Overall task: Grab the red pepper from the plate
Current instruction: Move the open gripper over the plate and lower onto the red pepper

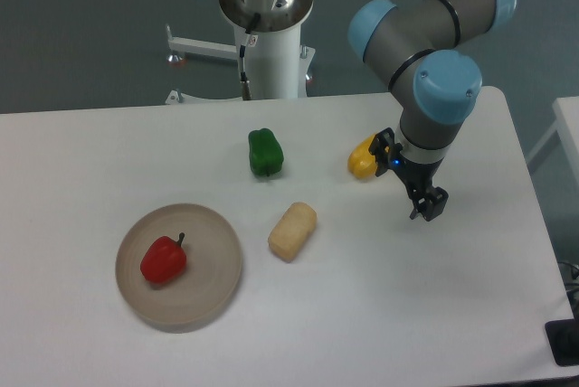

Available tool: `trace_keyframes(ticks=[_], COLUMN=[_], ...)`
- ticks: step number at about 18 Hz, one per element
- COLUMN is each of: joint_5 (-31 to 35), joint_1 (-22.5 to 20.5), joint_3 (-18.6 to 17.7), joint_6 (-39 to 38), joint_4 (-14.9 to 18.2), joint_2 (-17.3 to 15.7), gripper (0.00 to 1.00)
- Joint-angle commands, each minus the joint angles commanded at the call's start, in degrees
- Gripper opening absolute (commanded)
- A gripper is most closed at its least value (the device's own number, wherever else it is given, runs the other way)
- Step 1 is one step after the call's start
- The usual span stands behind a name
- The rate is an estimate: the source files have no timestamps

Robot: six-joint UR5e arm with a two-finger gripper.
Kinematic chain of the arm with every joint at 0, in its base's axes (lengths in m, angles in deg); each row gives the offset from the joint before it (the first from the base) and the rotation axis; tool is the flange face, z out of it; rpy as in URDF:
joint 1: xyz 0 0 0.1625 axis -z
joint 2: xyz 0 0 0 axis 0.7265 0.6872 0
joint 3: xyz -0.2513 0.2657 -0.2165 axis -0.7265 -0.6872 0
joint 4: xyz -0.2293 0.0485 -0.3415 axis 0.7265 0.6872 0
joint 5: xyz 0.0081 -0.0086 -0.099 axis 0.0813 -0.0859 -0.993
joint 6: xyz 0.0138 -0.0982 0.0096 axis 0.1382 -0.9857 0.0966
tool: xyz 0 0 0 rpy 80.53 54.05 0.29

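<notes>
The red pepper (164, 260) is small and glossy with a short dark stem. It lies on the left part of the round beige plate (213, 260) at the table's front left. My gripper (427, 207) hangs far to the right of the plate, well above the table, beside the yellow pepper. It is empty. Its fingers are open.
A green pepper (265, 153) stands behind the plate near the table's middle. A pale bread-like loaf (293, 231) lies just right of the plate. A yellow pepper (363, 160) sits next to my wrist. The arm's white base column (270, 52) stands at the back edge.
</notes>
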Motion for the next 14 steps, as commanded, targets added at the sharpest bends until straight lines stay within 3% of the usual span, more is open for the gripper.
trace_keyframes(ticks=[8,12,14], joint_5=[-1.32,-4.12,-4.4], joint_1=[1.4,7.19,12.02], joint_3=[0.09,-0.17,-0.18], joint_6=[-1.23,-7.18,-12.98], joint_4=[0.09,0.09,-0.7], joint_2=[0.0,0.0,0.17], gripper=[1.0,1.0,1.0])
